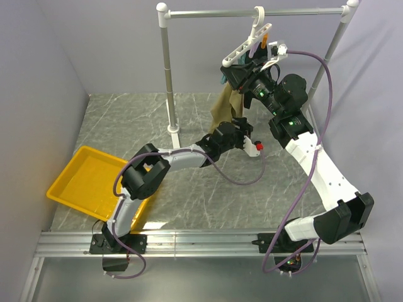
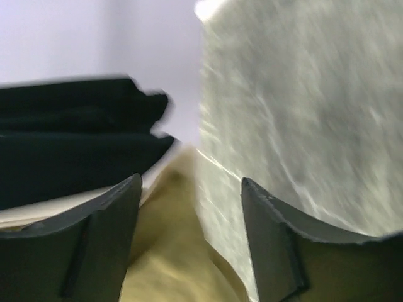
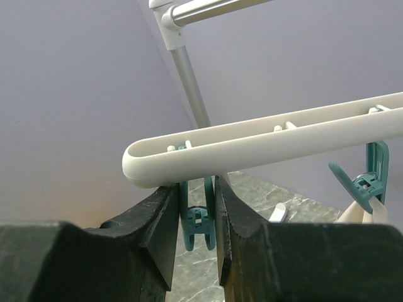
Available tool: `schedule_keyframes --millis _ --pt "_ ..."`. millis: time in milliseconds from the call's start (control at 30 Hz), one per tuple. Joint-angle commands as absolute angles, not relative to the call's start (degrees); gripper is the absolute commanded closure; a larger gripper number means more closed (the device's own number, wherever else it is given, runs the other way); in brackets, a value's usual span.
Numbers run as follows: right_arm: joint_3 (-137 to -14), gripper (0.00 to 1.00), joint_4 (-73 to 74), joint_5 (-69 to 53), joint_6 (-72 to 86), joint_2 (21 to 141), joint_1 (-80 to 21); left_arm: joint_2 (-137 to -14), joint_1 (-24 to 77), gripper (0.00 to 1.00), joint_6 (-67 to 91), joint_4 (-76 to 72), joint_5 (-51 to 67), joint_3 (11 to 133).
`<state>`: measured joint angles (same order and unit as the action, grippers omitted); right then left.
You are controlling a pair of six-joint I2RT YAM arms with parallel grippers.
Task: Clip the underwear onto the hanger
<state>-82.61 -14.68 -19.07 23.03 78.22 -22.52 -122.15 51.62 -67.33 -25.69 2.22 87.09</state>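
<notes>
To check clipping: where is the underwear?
Top view, right of centre: the underwear hangs below the hanger, between the right hand above and left hand below.

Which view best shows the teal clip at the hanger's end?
Right wrist: the teal clip is pinched in the right gripper, just under the hanger. Top external mostly hides it behind that gripper; left wrist misses it.

The hanger (image 3: pixel 264 141) is smooth, faintly glossy white plastic, and its teal clip (image 3: pixel 198 223) is plastic too. The underwear (image 1: pixel 225 107) is soft matt cloth. The rail (image 1: pixel 252 12) is satin metal.
</notes>
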Motion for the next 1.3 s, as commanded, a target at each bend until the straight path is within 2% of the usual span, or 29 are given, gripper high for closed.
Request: schedule_keyframes --millis 0,33,133,167,267,300,367,600,800,900,1067,1167,1267 --pt "-85.0 1.0 -15.6 -18.1 22.0 76.7 -22.8 -122.7 50.8 0.32 -68.6 -21.5 -2.3 88.9" --pt "-85.0 1.0 -15.6 -18.0 21.8 76.6 -22.8 -121.5 50.7 0.34 -69.0 -21.5 -2.5 88.3" --pt "-85.1 1.0 -15.6 -18.2 21.7 76.7 -22.8 -118.4 50.2 0.52 -69.8 -22.5 -3.5 85.3" --pt "-85.1 1.0 -15.6 -18.1 21.7 76.8 -22.8 -117.4 50.1 0.62 -69.8 -22.7 -3.5 83.6" --pt "-85.1 1.0 -15.7 -18.1 21.8 76.9 -22.9 -113.6 49.0 0.76 -69.0 -21.8 -3.0 80.8" --pt "-85.1 1.0 -15.7 -18.1 21.8 76.8 -22.8 -112.6 48.7 0.86 -68.8 -21.5 -2.6 80.0" --pt "-85.0 1.0 -15.6 -18.1 21.6 76.9 -22.8 -109.3 47.6 1.0 -68.1 -22.1 -0.9 76.8" --pt "-85.1 1.0 -15.6 -17.9 21.6 77.3 -22.8 -100.1 43.9 1.0 -67.0 -20.7 7.3 69.2" --pt "-85.4 1.0 -15.6 -17.9 21.5 77.3 -22.8 -91.8 37.5 1.0 -54.5 -17.8 19.2 67.3" --pt "-85.4 1.0 -15.7 -18.1 21.8 77.6 -22.6 -91.2 34.0 0.99 -47.8 -19.8 18.6 67.1" --pt "-86.1 1.0 -15.5 -18.4 22.3 78.0 -22.8 -98.1 28.3 1.0 -37.2 -18.6 10.5 75.9" --pt "-86.2 1.0 -15.4 -18.3 22.4 78.1 -22.8 -103.3 25.4 0.99 -27.3 -12.3 9.5 84.9" --pt "-86.1 1.0 -15.4 -18.4 22.2 78.2 -22.8 -104.9 24.8 0.99 -22.9 -12.4 10.4 87.8"
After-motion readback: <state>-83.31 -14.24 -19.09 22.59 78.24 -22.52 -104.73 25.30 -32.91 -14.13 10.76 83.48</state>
